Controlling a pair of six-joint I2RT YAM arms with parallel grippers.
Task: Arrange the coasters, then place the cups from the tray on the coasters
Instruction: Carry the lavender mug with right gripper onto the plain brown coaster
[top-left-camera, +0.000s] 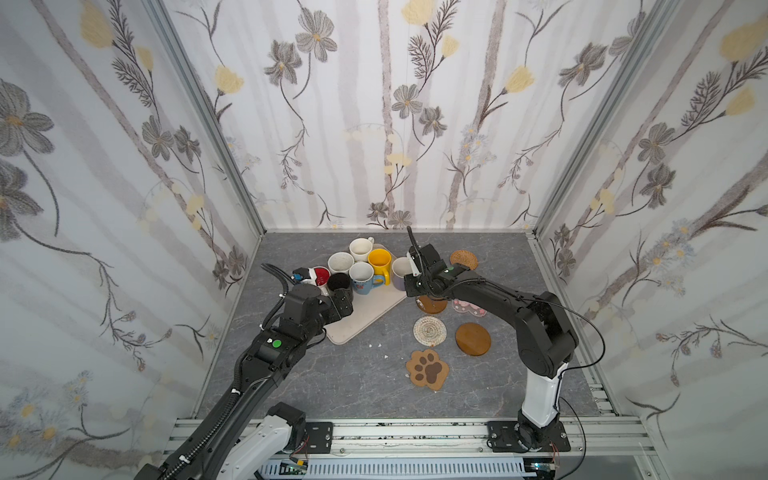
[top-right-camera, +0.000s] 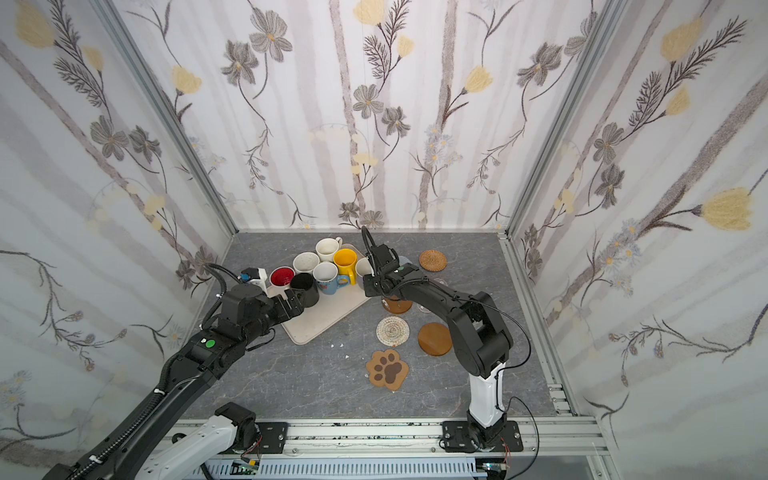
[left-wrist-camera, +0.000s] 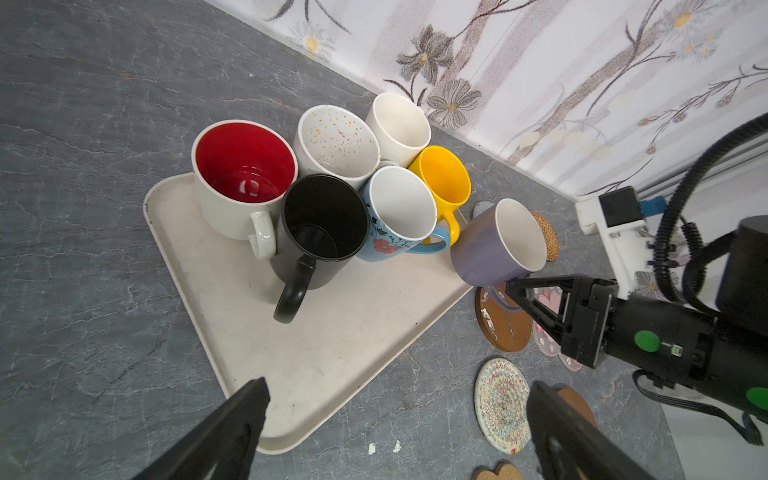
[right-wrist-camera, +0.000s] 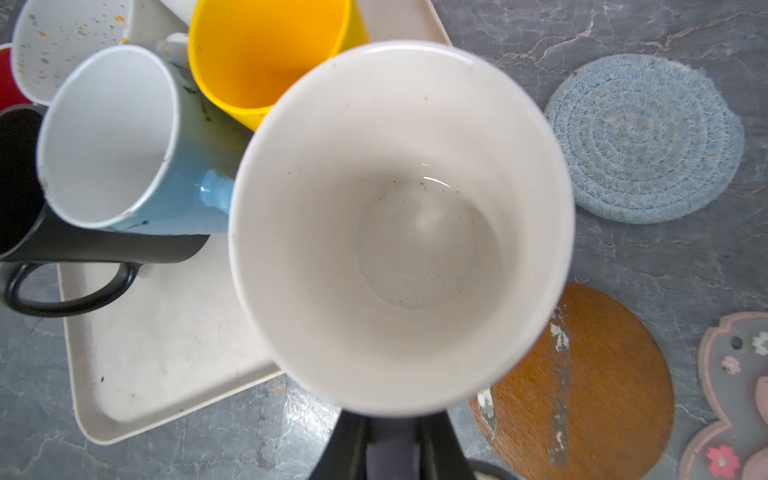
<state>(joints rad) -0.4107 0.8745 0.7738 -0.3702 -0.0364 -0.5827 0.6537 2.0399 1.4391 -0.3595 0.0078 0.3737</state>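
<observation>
The beige tray (top-left-camera: 365, 318) holds several cups: white (top-left-camera: 360, 248), speckled white (top-left-camera: 340, 262), yellow (top-left-camera: 380, 262), light blue (top-left-camera: 362, 276), red-inside (left-wrist-camera: 245, 166) and black (left-wrist-camera: 324, 216). My right gripper (left-wrist-camera: 515, 291) is shut on the handle of the lavender cup (left-wrist-camera: 494, 245), which tilts at the tray's right edge above an amber coaster (right-wrist-camera: 582, 382). My left gripper (left-wrist-camera: 399, 388) hangs open and empty over the tray's near corner. Other coasters lie to the right: pale blue (right-wrist-camera: 644, 139), rattan (top-left-camera: 464, 259), pink-flower (top-left-camera: 467, 307), spiral (top-left-camera: 429, 330), amber (top-left-camera: 473, 339), paw-print (top-left-camera: 427, 369).
Small white crumbs (top-left-camera: 379, 345) lie on the grey tabletop (top-left-camera: 332, 386) in front of the tray. Flowered walls close in the left, back and right sides. A metal rail (top-left-camera: 415, 434) with both arm bases runs along the front edge.
</observation>
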